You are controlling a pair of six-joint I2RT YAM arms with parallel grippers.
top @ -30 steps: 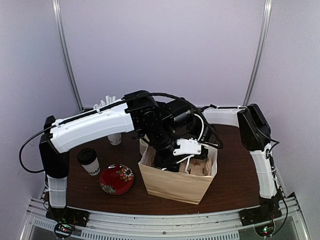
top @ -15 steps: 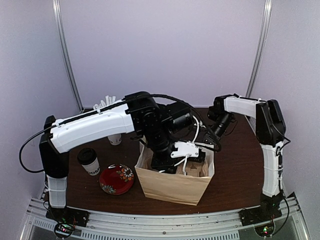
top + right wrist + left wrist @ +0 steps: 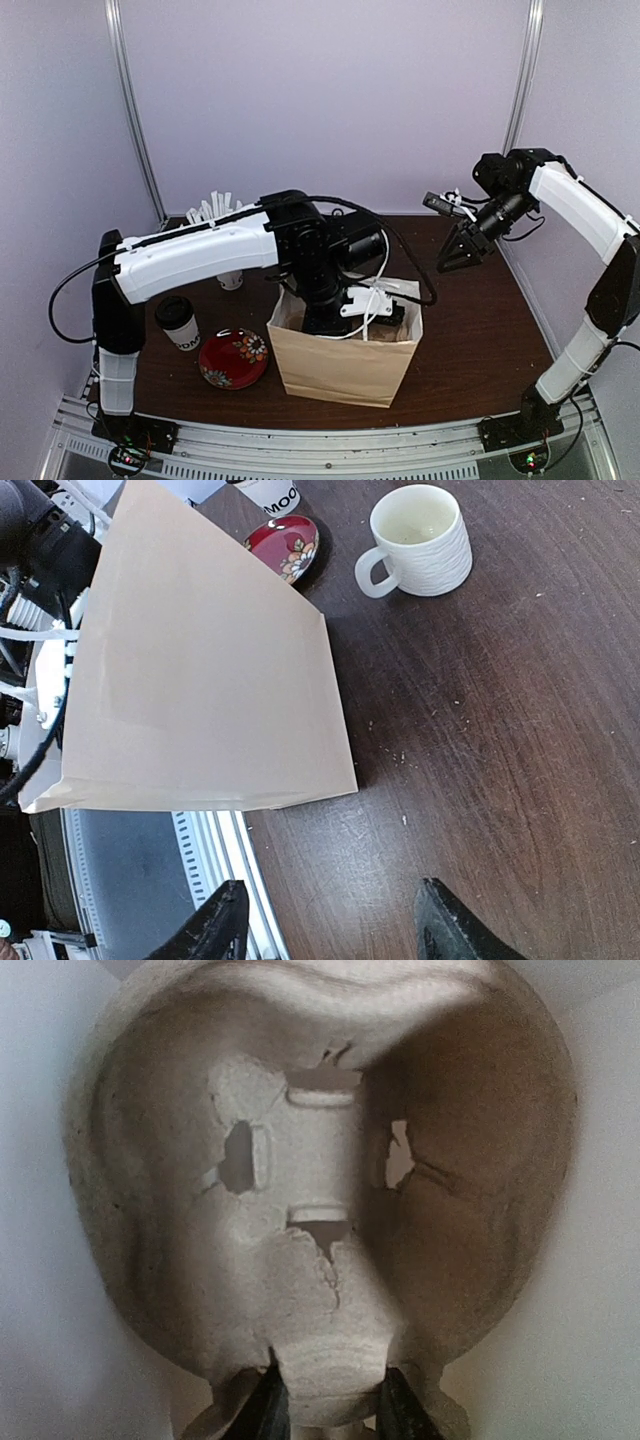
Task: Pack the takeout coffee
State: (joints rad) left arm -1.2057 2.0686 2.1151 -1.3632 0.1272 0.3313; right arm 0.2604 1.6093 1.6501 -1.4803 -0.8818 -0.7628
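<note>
Left wrist view: fingers (image 3: pixel 266 1407) pinch pulp carrier (image 3: pixel 320 1220)

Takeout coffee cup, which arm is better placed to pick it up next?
Left, probably: the cup stands on the left side near that arm's base, and the open right gripper hangs beyond the paper bag. The left gripper must first release the pulp carrier inside the bag.

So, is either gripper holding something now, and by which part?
The left gripper pinches a pulp cup carrier by a tab on its rim, inside the bag. The right gripper is open and empty.
</note>
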